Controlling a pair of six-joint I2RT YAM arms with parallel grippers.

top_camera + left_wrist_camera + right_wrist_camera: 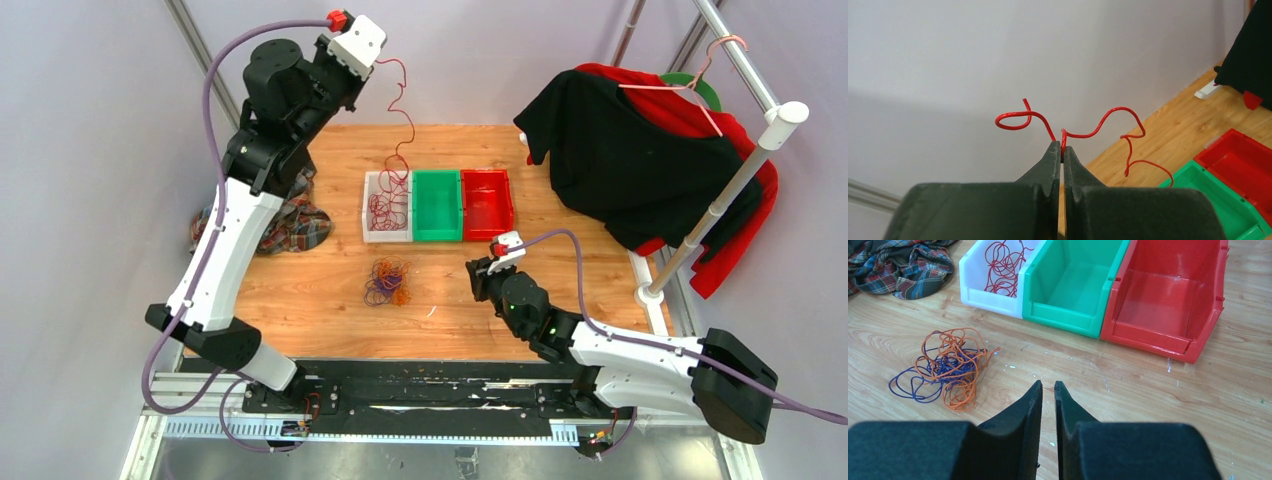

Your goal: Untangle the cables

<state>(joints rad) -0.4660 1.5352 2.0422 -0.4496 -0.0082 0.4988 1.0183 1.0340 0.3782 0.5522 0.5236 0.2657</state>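
- Pinching the red cable (1118,108) close to one end, the left pincer (1061,147) is raised high over the far left of the bench (1128,385), its jaws shut tight on the wire.
- From that grip the cable hangs in loose bends down into the white bin (985,297), where the rest of it lies coiled.
- The right pincer (1048,385) sits low over the bench, jaws at a narrow slit with nothing between them.
- The orange and purple tangle (945,365) lies on the bench ahead and to the left of the right pincer, near it and apart from the bins. This arm is much the nearer, so the next grasp looks to be its job.
- The tangle has no clear long axis. It is a rough clump, with purple loops trailing out to its left.
- How many wires make up the clump, and where any free end lies, cannot be made out.
- Whether the red coil in the bin is one wire or several is also unclear.
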